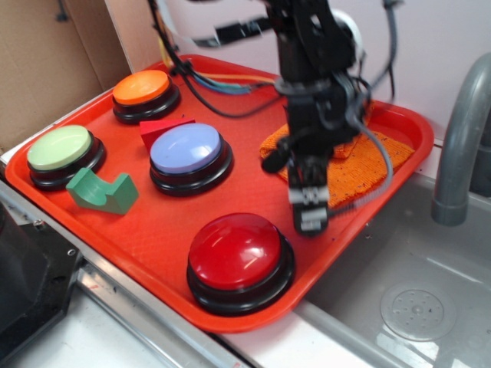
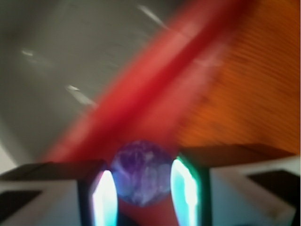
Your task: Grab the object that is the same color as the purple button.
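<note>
The grab looks essentially done: low in the blurred wrist frame, the gripper pinches the small purple ball between its fingers, apparently above the red tray. The exterior view hides the ball but shows the arm at centre right, the purple button, and an orange cloth.

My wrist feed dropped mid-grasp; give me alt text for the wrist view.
A small purple marbled ball sits between the pincer's two fingers, apparently gripped. Behind it, blurred, run the red tray rim, an orange cloth and grey sink surface.
</note>
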Controlling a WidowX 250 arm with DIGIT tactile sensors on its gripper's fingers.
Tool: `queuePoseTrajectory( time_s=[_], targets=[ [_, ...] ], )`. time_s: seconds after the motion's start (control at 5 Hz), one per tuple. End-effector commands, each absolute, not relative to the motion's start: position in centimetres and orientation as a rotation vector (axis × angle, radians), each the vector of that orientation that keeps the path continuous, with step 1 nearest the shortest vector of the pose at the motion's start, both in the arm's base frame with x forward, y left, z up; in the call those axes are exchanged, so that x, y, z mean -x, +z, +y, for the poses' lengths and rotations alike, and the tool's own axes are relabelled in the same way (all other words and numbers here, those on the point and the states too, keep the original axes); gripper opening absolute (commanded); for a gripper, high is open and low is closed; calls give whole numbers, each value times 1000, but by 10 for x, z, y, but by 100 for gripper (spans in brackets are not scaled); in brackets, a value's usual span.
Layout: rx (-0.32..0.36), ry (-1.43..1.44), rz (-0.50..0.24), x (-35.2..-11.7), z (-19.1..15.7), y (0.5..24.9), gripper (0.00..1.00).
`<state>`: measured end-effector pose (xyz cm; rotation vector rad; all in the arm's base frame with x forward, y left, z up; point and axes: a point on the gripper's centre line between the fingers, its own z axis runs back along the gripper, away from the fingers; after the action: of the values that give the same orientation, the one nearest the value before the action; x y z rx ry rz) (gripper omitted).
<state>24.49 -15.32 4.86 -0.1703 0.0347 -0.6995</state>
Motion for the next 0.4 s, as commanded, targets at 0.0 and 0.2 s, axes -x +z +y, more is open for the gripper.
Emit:
queuePoseTrajectory(
  time_s=[0.0, 0.2],
  targets=[
    [39, -447, -98, -252, -116, 132, 0],
    [-28, -248, -65, -239, -82, 148, 0]
  ],
)
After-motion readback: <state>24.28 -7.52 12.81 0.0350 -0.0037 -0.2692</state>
